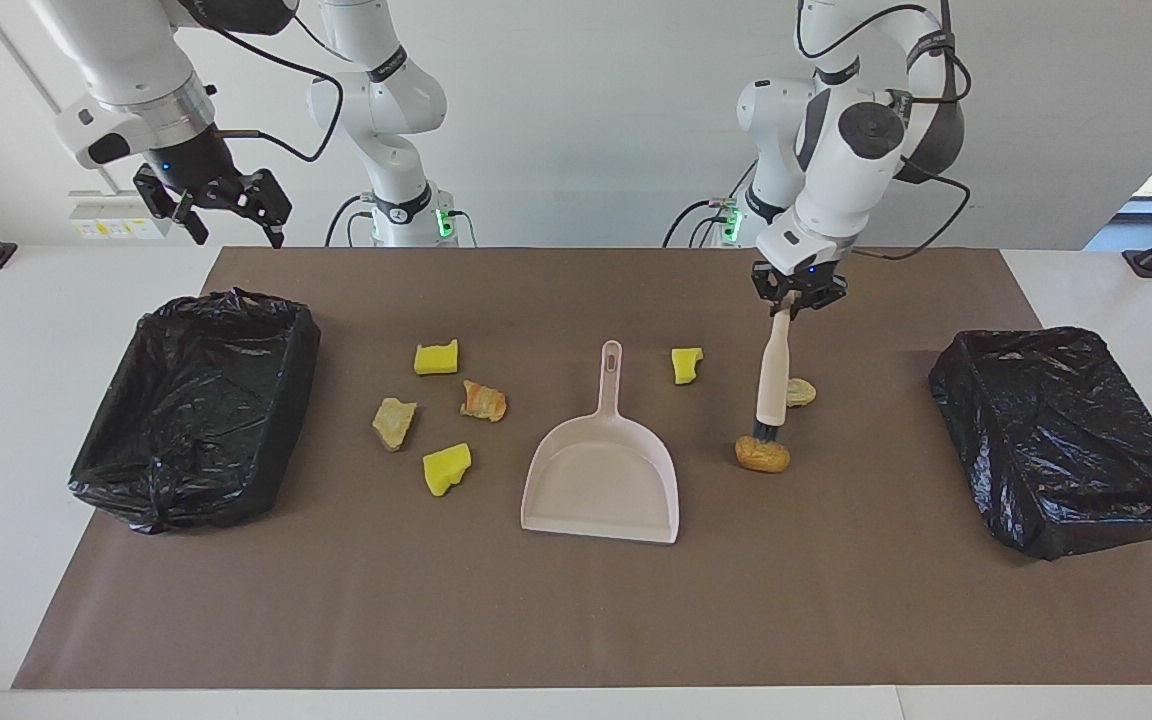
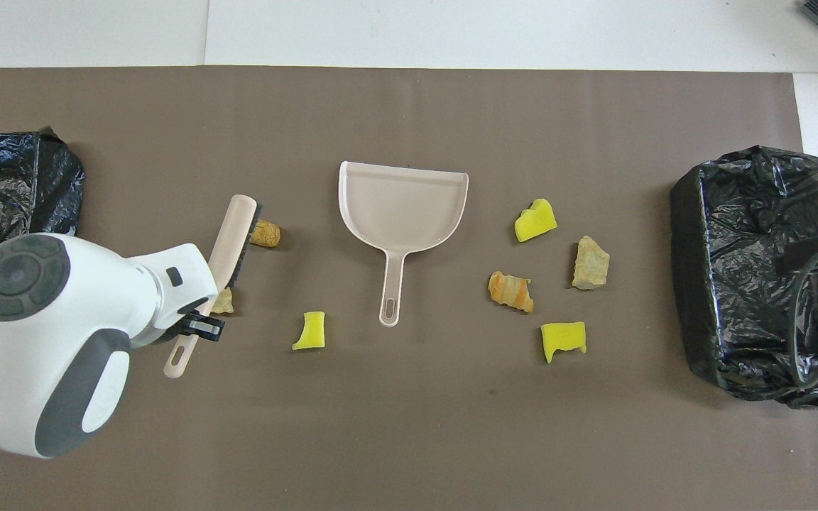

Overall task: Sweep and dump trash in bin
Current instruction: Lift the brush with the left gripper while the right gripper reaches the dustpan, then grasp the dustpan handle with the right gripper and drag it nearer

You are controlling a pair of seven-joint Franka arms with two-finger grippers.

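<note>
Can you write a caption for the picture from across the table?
Left gripper holds the brush by a brown bread lump beside the pink dustpan; right gripper waits open.

From overhead my left arm (image 2: 47,341) covers most of the pale bread piece (image 2: 223,304); only a sliver shows at the middle left of the frame, and in the facing view the brush handle (image 1: 772,370) hides part of it too. The brush (image 2: 233,238) overlaps the brown bread lump (image 2: 265,233), and I cannot tell whether the bristles touch it. My arm also hides part of the bin (image 2: 18,191) at the left edge of the overhead frame, where the frame cuts it off. My right gripper (image 1: 221,205) is partly out of the overhead frame; only part of it and a cable (image 2: 817,284) show over the other bin (image 2: 750,213).
</note>
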